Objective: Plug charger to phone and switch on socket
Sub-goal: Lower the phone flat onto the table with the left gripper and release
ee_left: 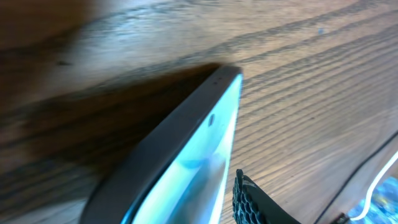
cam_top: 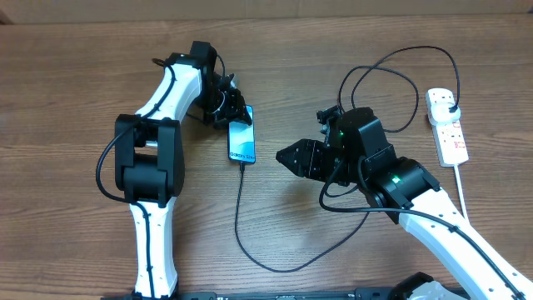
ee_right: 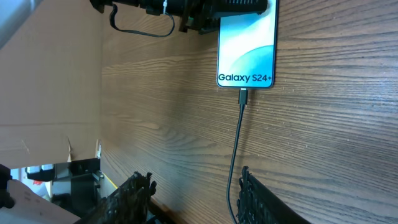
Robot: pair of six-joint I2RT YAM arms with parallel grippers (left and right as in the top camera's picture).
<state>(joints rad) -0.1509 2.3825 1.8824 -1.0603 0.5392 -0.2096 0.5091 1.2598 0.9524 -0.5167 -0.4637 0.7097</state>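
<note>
Item 1. Charger (cam_top: 236, 221): long thin black cable. It is laid in a loose loop on the brown wood-grain table (cam_top: 75, 67), nearest the front edge, and is run back past the right arm toward the rear. It is judged light and limp, and is best taken by a moulded end, never by the cord.

Item 2. Right gripper (ee_right: 193, 198): black, two-fingered. It is held well above the table with its jaws spread wide and nothing grasped. The cable is seen passing beneath it, untouched.

Item 3. Connector tip (ee_right: 243, 96): small, black. It is seated in the phone's near short edge, so the plugging step is judged complete.

Item 4. Phone (cam_top: 241, 142): slim rectangular handset, black frame, pale blue-white screen, laid face up at mid-table. It is judged rigid, with a smooth, breakable glass face. Its frame edges are preferred for holding.

Item 5. Left gripper (cam_top: 231, 108): black, placed at the phone's far short edge. Whether the phone is clamped cannot be told.

Item 6. Socket (cam_top: 448, 132): small white oblong power strip, set farthest off at the right. The charger's black plug (cam_top: 450, 106) is inserted in it. Its light plastic body is judged likely to slide. A straight downward press on the red switch is advised. The switch position cannot be read.
</note>
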